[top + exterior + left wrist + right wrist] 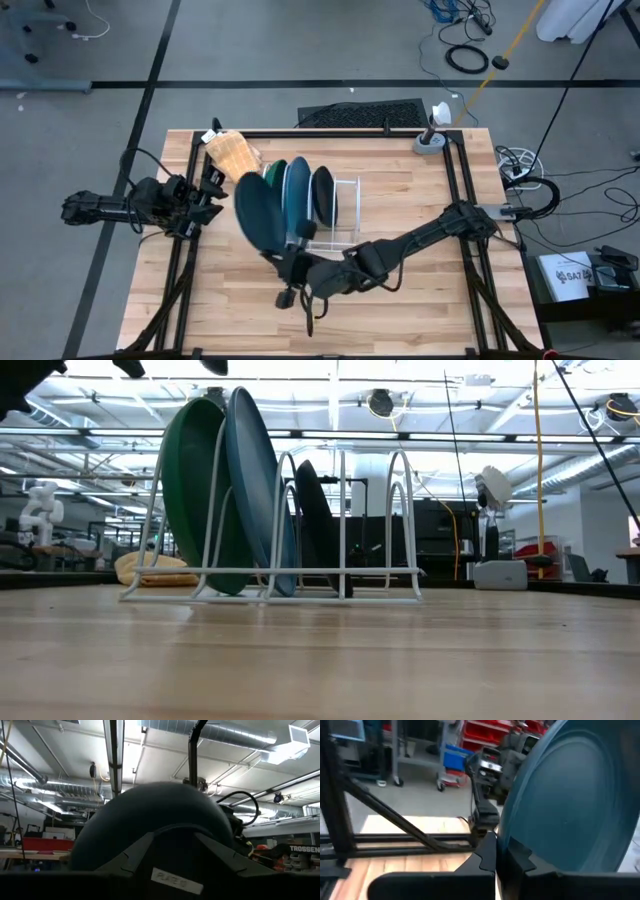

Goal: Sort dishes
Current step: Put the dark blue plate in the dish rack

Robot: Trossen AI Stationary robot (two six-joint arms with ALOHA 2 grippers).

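The dark-teal plate [260,212] stands on edge in the air, left of the white wire rack [342,215], and my right gripper [297,248] is shut on it. It fills the right half of the right wrist view [570,805] and the middle of the left wrist view [150,820]. The green plate [195,490], the light-blue plate [255,480] and the black plate [318,525] stand upright in the rack's slots. My left gripper [212,195] is open at the table's left edge, a short way from the teal plate's face. My right gripper pinches the dark-teal plate by its rim at the near edge [512,851], with one finger on each face. The fingers come from the table's right side, slanting toward the far left. The plate is lifted clear of the table and stands upright beyond the fingers.
A tan woven object [233,152] lies at the far left corner, behind the rack. A grey stand [432,140] sits at the far right corner. Black frame rails [455,200] run along the table's sides. Bare wood lies along the near edge and right of the rack.
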